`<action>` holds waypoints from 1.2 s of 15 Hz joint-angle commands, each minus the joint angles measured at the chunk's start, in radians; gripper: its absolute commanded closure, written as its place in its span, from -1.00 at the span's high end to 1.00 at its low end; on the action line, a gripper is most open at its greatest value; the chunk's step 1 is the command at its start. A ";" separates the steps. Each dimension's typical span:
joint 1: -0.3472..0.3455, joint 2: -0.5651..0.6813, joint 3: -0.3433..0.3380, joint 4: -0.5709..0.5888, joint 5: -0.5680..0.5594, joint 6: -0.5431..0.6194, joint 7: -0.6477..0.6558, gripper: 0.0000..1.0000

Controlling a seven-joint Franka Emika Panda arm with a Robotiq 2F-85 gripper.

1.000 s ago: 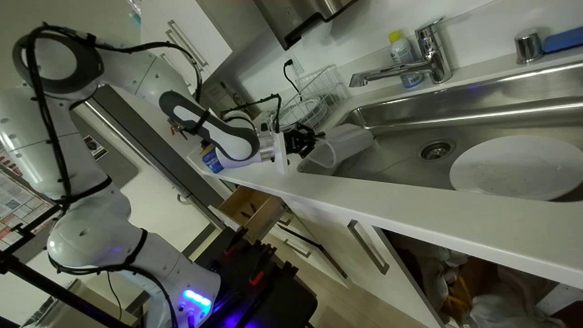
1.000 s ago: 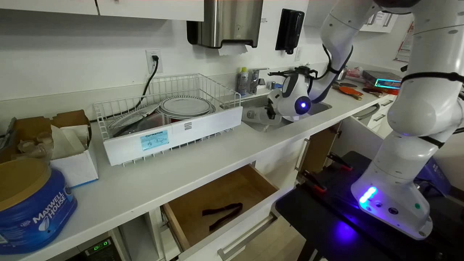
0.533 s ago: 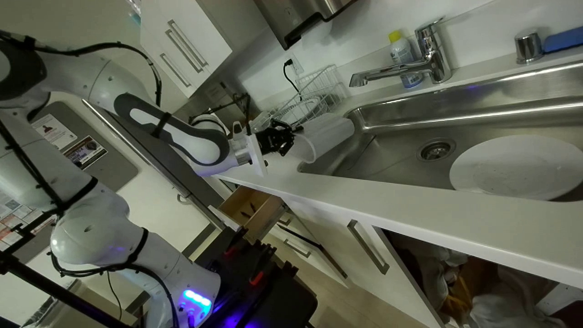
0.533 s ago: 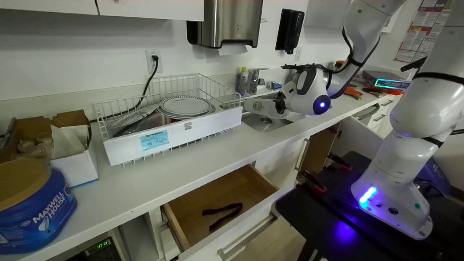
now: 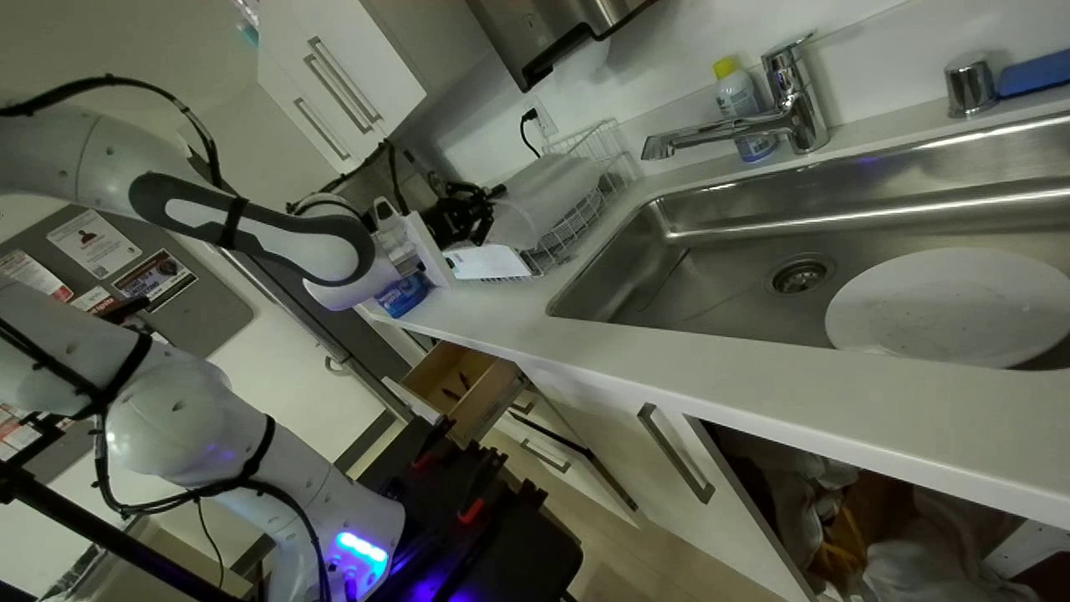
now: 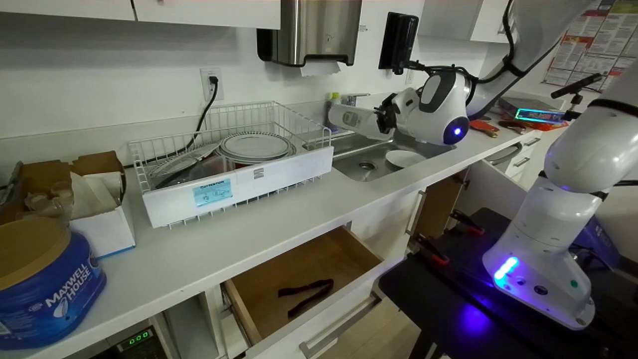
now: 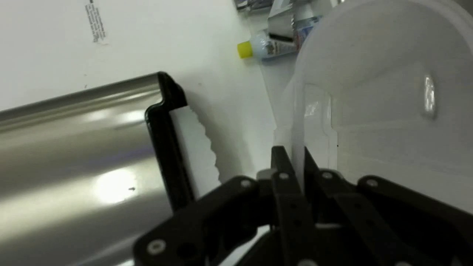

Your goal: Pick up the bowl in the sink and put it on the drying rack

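Claw [image 7: 293, 159] pinched on the edge of the bowl [image 6: 361, 122], as I judge this translucent tub to be, I hold it aloft, clear of the sink [image 5: 719, 284] and short of the drying rack [image 6: 279, 167], at the carrying step, with swinging across and lowering next.

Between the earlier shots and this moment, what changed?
The gripper raised the translucent plastic container up out of the sink; it now hangs higher in both exterior views, not yet on the drying rack. Nothing was let go. Unchanged: the large white plate in the sink, the stacked plates in the drying rack, the open drawer.
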 commanded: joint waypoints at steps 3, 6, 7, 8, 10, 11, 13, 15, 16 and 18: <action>0.052 -0.177 0.043 -0.009 0.063 0.054 -0.071 -0.95; 0.066 -0.231 0.099 -0.005 0.105 0.100 -0.103 -0.95; 0.070 -0.243 0.125 -0.008 0.119 0.110 -0.106 -0.95; 0.071 -0.254 0.148 -0.006 0.134 0.126 -0.116 -0.95; 0.083 -0.275 0.198 -0.018 0.159 0.130 -0.122 -0.95; 0.087 -0.268 0.225 -0.010 0.170 0.133 -0.127 -0.95; 0.100 -0.265 0.271 -0.009 0.194 0.120 -0.126 -0.95; 0.110 -0.258 0.316 -0.008 0.221 0.099 -0.131 -0.95; 0.122 -0.259 0.346 -0.009 0.258 0.088 -0.145 -0.95; 0.128 -0.245 0.384 -0.009 0.307 0.078 -0.169 -0.95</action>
